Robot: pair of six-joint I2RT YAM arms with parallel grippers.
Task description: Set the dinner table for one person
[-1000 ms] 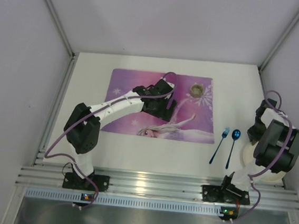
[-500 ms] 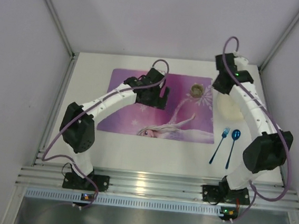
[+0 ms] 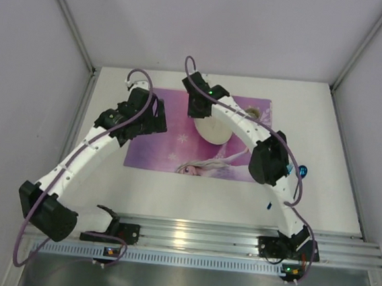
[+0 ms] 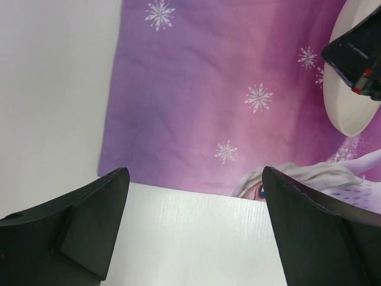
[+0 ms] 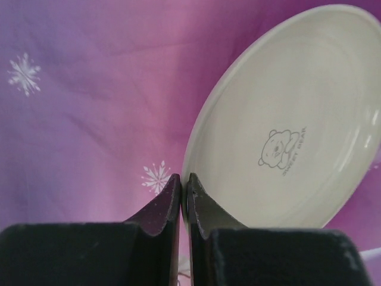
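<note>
The white dinner table [image 3: 192, 197] bears a purple-pink placemat [image 3: 170, 151]. My right gripper [image 3: 200, 113] is shut on the rim of a cream plate [image 3: 214, 130] and holds it tilted over the middle of the mat. In the right wrist view the jaws [image 5: 184, 185] pinch the plate's left rim, and a bear print shows inside the plate [image 5: 286, 131]. My left gripper [image 3: 154, 116] is open and empty over the mat's left part. In the left wrist view it [image 4: 193, 173] frames the mat [image 4: 196, 89] and bare table [image 4: 190, 238], with the plate [image 4: 357, 101] at upper right.
A small cup [image 3: 251, 113] stands at the mat's far right. A blue spoon [image 3: 302, 171] lies right of the mat, partly behind my right arm; the fork beside it is mostly hidden. A silver rail [image 3: 189, 234] edges the near side.
My right arm swung from the right side across to the mat's middle with the plate. My left gripper moved left from the mat's centre to its left part.
</note>
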